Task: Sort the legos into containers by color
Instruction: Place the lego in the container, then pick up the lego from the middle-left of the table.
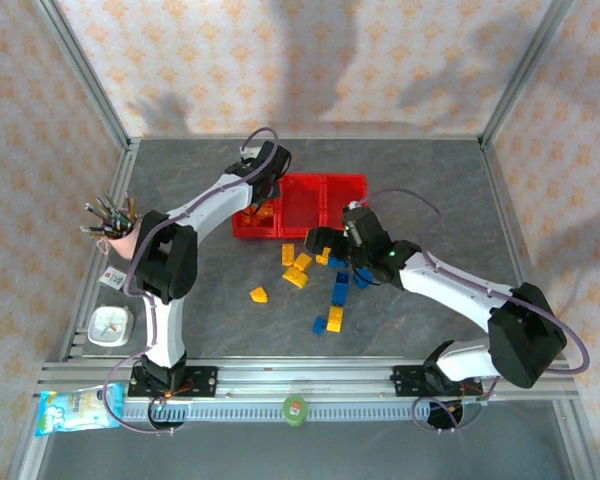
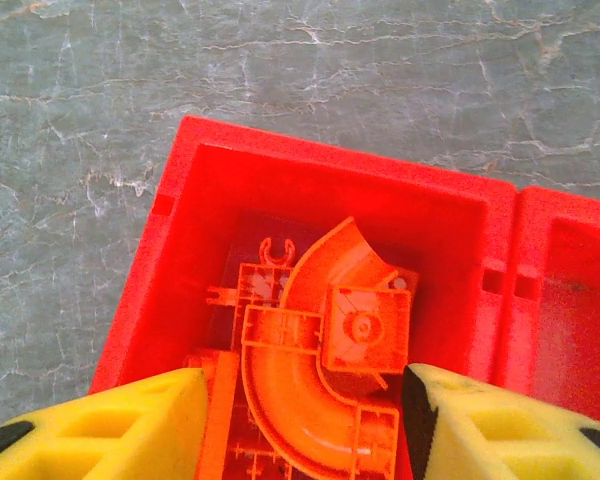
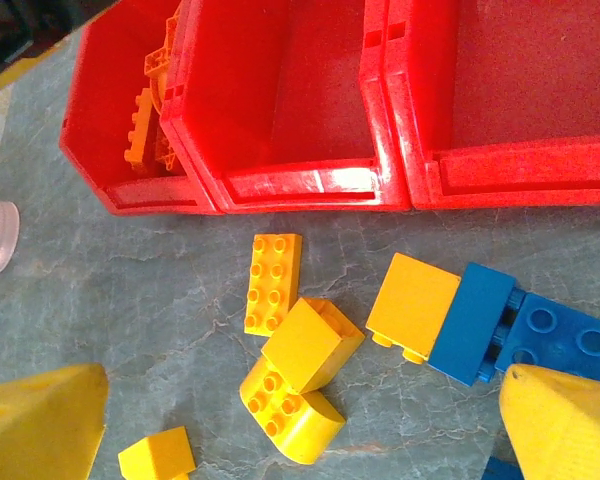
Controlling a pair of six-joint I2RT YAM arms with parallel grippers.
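Yellow pads (image 3: 50, 420) of the right gripper (image 3: 300, 378) stand spread wide, grasping nothing, above a tight knot of yellow legos (image 3: 313, 345). These lie on the table (image 3: 130, 300) just near of the row of red containers (image 3: 300, 185), and one yellow brick (image 3: 412, 305) touches a blue brick (image 3: 475, 320). Over the leftmost bin (image 2: 330, 165) the left gripper (image 2: 302, 400) hangs likewise released and empty, with orange curved pieces (image 2: 330, 265) lying in the bin below it. Because the bricks crowd together, a closing grasp could, I judge, pinch two at once or scatter the neighbours, and a blue one carried along would land in the wrong bin.
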